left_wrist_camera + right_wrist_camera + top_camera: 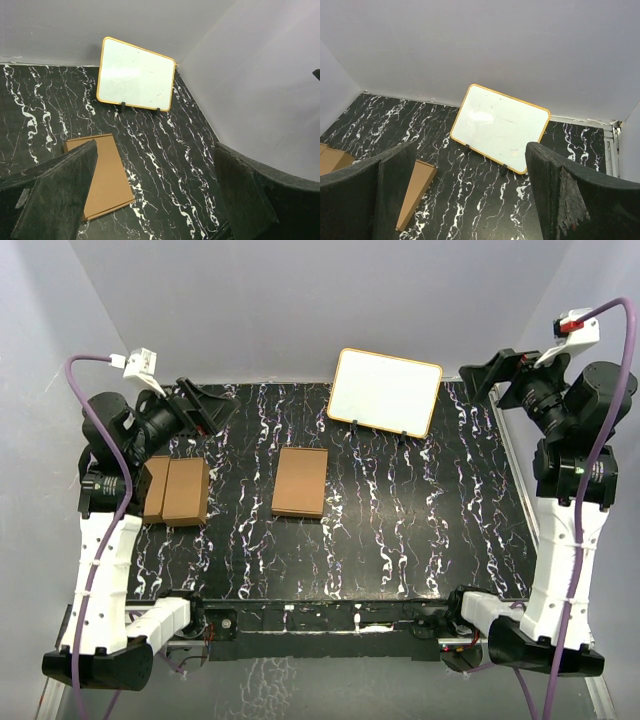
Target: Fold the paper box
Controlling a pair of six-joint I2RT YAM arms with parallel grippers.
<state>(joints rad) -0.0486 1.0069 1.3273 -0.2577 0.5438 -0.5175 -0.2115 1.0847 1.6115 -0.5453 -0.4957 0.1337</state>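
Left gripper [155, 150] spread; paper box [300, 482] seemingly flat, lengthwise near-far.

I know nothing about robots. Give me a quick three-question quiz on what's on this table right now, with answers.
1. True or false: the left tool and right tool are both open and empty.
2. What stands propped at the far edge of the table? A) whiteboard with yellow rim B) mirror C) laptop
3. Fill in: the flat paper box lies mid-table; the twin cartons lie to its ___.
Key: 1 true; 2 A; 3 left.
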